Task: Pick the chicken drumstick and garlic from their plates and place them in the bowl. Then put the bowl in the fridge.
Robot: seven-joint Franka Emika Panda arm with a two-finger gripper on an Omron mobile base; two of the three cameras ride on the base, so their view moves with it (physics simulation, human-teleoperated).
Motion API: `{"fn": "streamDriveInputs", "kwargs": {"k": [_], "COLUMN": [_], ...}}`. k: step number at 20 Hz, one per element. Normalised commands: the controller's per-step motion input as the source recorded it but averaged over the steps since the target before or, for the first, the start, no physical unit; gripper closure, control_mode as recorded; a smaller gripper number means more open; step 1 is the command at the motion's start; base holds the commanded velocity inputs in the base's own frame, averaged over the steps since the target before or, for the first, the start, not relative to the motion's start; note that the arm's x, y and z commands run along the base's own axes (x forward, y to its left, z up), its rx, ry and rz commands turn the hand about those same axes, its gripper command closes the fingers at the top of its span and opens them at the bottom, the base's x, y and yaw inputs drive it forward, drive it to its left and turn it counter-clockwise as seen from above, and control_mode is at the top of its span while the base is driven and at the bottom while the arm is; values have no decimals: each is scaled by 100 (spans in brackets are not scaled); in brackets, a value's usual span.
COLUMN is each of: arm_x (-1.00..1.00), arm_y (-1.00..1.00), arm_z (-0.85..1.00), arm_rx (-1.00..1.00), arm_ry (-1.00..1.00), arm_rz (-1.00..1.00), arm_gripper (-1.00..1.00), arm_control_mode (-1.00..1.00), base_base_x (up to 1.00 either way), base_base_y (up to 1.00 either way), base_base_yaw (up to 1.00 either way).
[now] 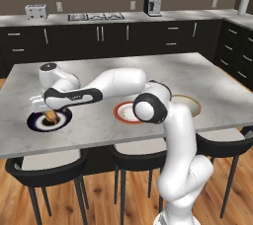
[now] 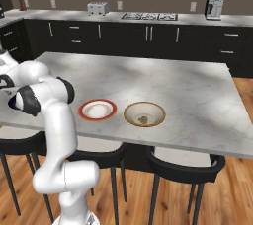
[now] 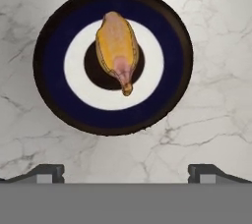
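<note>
- The arm reaches far out over the marble worktop, toward the 9 o'clock end in the left base view.
- The end effector hangs over the navy plate with its jaws spread wide and nothing between them; both finger tips sit well apart at the bottom of the hand view.
- The chicken drumstick lies across the dark centre of that navy plate, fat end toward 12 o'clock and thin bone end toward 6 o'clock in the hand view. The end effector is not touching it.
- In the right base view the red-rimmed plate sits near the front edge of the worktop, with the tan bowl just beside it at 3 o'clock.
- A small greyish lump, the garlic, rests in the bottom of the bowl.
- A toaster and a coffee machine stand on the back counter, toward 12 o'clock.
</note>
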Motion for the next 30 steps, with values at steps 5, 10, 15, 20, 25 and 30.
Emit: {"fn": "streamDriveInputs", "kwargs": {"k": [5, 10, 15, 20, 25, 30], "arm_x": [14, 17, 12, 12, 18, 19], "arm_y": [-8, -9, -7, 0, 5, 12], "arm_z": [-12, -20, -23, -21, -21, -17], "arm_rx": [-3, 0, 0, 1, 2, 2], "arm_ry": [0, 0, -1, -2, -7, -7], "arm_rz": [0, 5, 9, 14, 4, 0], "arm_gripper": [-100, -100, -100, -100, -100, -100], "arm_control_mode": [-100, -100, -100, -100, -100, -100], "base_base_x": [0, 0, 0, 0, 0, 0], "base_base_y": [0, 0, 0, 0, 0, 0], "base_base_yaw": [0, 0, 0, 0, 0, 0]}}
